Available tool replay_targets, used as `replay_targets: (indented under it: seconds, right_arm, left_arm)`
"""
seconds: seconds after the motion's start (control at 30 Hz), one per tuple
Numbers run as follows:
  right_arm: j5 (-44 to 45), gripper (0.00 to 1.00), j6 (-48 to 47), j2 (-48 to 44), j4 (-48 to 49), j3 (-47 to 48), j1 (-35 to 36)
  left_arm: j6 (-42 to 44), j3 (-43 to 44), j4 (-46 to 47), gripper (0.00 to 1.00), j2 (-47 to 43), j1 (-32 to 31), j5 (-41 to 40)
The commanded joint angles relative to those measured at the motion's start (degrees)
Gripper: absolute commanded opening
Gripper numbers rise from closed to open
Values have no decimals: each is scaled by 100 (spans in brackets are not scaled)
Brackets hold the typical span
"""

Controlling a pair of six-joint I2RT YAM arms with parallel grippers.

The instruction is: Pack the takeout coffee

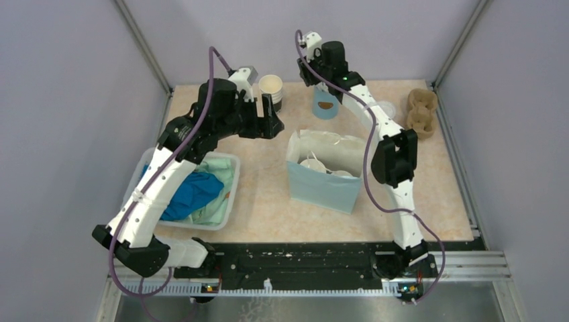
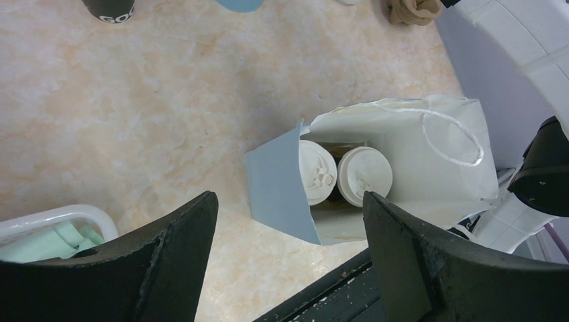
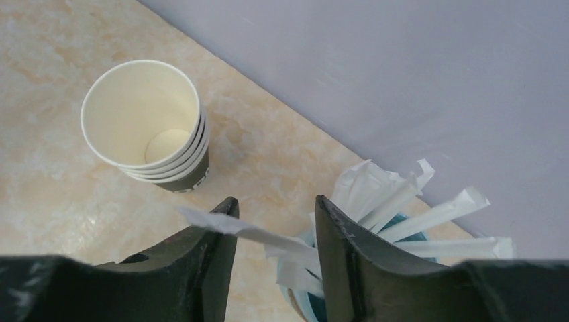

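Two takeout coffees with white lids [image 2: 315, 171] [image 2: 364, 176] stand side by side inside the open light blue paper bag [image 2: 275, 188] [image 1: 322, 191] at mid table. My left gripper [image 2: 290, 201] [image 1: 270, 121] hovers open and empty, left of and above the bag. My right gripper [image 3: 276, 201] is at the back, over the light blue cup [image 1: 327, 105] of white wrapped sticks [image 3: 402, 201]. Its jaws stand apart with one white stick [image 3: 255, 231] lying across the gap, resting on the left finger [image 3: 208, 268].
A stack of lidless cream-and-black cups [image 3: 144, 121] [image 1: 272, 90] stands at the back, beside the stick cup. A white bin [image 1: 233, 168] of blue and green cloth sits at the left. Brown cardboard cup carriers [image 1: 421, 113] lie at the back right. Walls enclose three sides.
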Motion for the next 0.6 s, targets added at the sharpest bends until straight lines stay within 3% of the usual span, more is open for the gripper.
replay_targets:
  seconds: [0.0, 0.1, 0.17, 0.33, 0.57]
  right_arm:
    - [470, 34, -468, 192, 540, 556, 85]
    - [384, 17, -397, 41, 479, 706, 121]
    - [399, 11, -376, -181, 520, 579, 159]
    - [781, 9, -463, -650, 743, 237, 176]
    - [1217, 6, -289, -958, 359, 1142, 184]
  left_arm:
    - [111, 216, -80, 86, 16, 52, -171]
    - [143, 322, -114, 86, 38, 55, -191]
    - [151, 292, -76, 85, 12, 64, -161]
    - [116, 43, 83, 85, -155, 73, 8]
    - [76, -168, 10, 85, -545, 72, 172]
